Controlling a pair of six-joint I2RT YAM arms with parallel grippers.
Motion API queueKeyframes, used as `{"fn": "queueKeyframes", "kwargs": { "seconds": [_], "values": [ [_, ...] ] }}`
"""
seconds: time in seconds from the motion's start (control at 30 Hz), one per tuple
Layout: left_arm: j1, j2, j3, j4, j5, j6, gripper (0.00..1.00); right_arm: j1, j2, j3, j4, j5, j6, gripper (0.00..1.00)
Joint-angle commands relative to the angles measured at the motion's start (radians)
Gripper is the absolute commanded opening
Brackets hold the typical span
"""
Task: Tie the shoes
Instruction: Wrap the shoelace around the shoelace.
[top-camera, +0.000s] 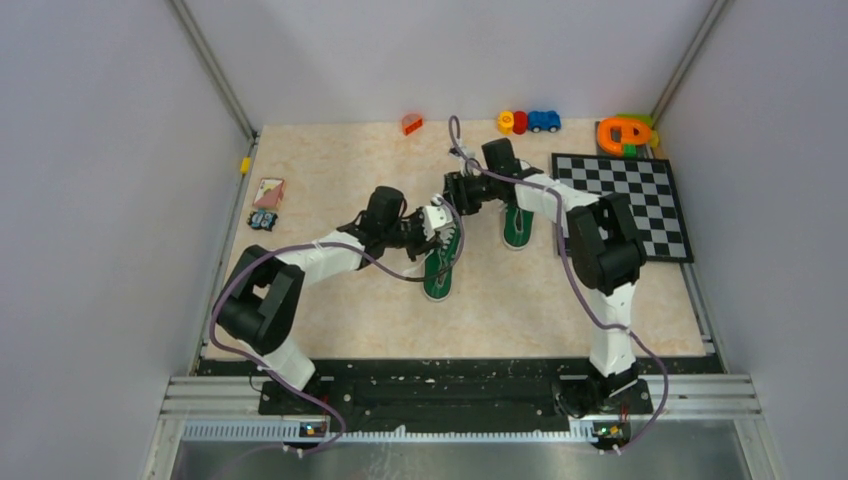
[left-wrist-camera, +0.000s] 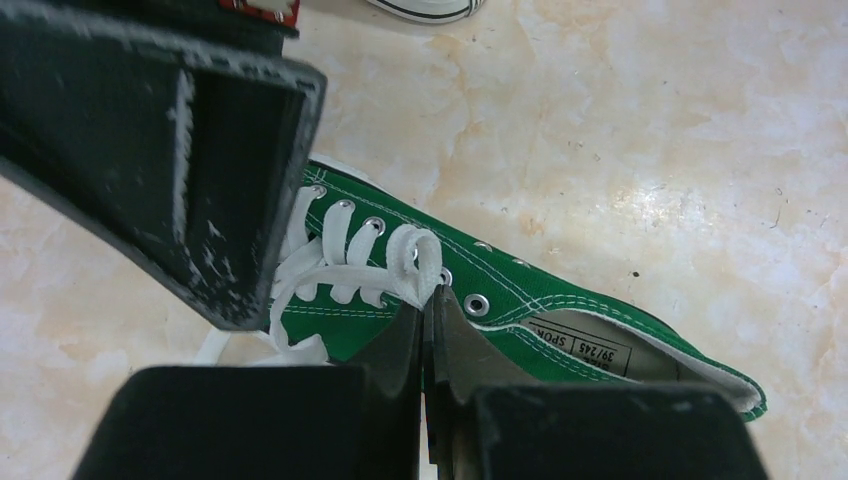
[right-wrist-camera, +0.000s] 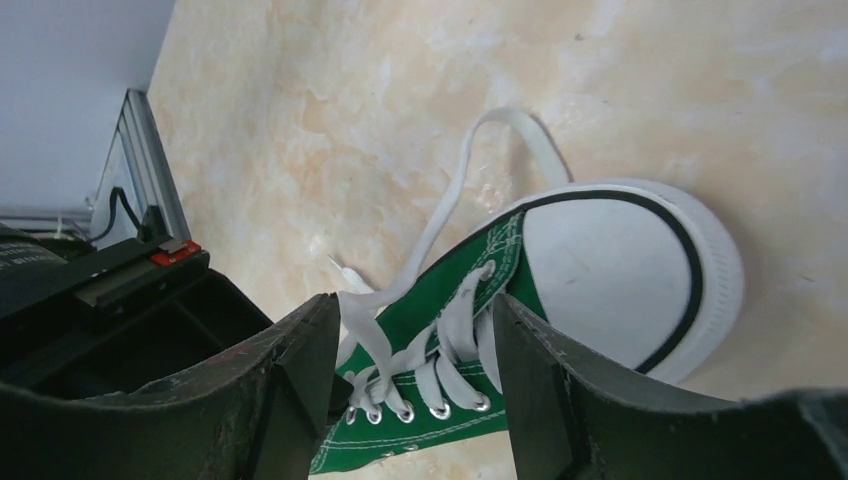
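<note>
Left tool (left-wrist-camera: 428, 305) apparently pinches lace (left-wrist-camera: 412, 252) on shoe (left-wrist-camera: 545, 302).

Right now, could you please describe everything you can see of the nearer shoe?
The shoe is a green canvas low-top with white stitching, metal eyelets, white toe cap and sole. It sits untied on the table. One lace end trails past the toe; the left gripper pinches a loop, the open right gripper straddles the lacing.
</note>
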Motion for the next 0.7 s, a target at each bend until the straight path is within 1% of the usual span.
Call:
{"fn": "queueKeyframes", "kwargs": {
  "seconds": [0.0,0.07,0.27,0.37,0.43,0.67],
  "values": [
    [0.002,-0.063,-0.022,0.053,0.024,-0.013,0.0,0.05,0.029,0.119,-0.18,-0.017,-0.14,0.59],
    [0.002,-0.067,-0.025,0.056,0.026,-0.011,0.0,0.055,0.044,0.143,-0.19,-0.034,-0.14,0.6],
    [0.002,-0.072,-0.021,0.053,0.037,-0.012,0.0,0.078,0.101,0.276,-0.331,-0.04,-0.22,0.61],
    [0.002,-0.074,-0.021,0.053,0.037,-0.014,0.0,0.097,0.147,0.372,-0.46,0.009,-0.297,0.6],
    [0.002,-0.078,-0.023,0.051,0.035,-0.013,0.0,0.109,0.175,0.429,-0.537,0.077,-0.33,0.59],
    [0.002,-0.088,-0.026,0.048,0.037,-0.009,0.0,0.146,0.213,0.549,-0.705,0.188,-0.409,0.58]
  ]
}}
